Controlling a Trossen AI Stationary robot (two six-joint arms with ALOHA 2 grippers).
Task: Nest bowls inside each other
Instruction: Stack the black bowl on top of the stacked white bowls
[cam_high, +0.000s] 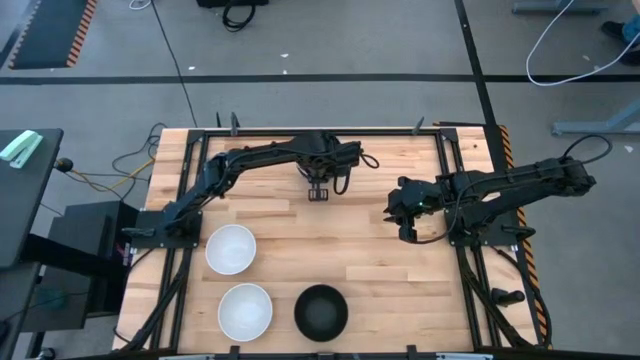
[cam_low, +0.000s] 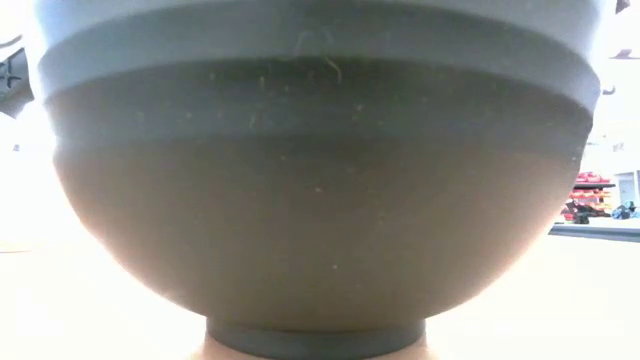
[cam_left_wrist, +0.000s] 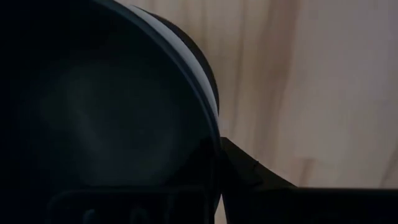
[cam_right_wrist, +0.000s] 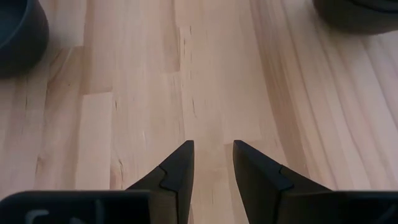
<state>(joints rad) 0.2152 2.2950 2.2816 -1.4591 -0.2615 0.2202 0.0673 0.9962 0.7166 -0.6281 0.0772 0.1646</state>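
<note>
L hand (cam_high: 318, 192): pinching black bowl (cam_left_wrist: 93, 112) rim, far side of table (cam_high: 380, 260)
R hand (cam_right_wrist: 211, 163): slightly spread, nothing held

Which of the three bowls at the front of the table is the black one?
The black bowl, rightmost at the front edge; the two white bowls sit to its left.

bowls: two white (cam_high: 230, 249) (cam_high: 245, 310), two glossy black (cam_high: 321, 311) | desk (cam_high: 370, 250): pale wood planks | arms: dark | floor mat (cam_high: 45, 30): black, orange-striped edge
</note>
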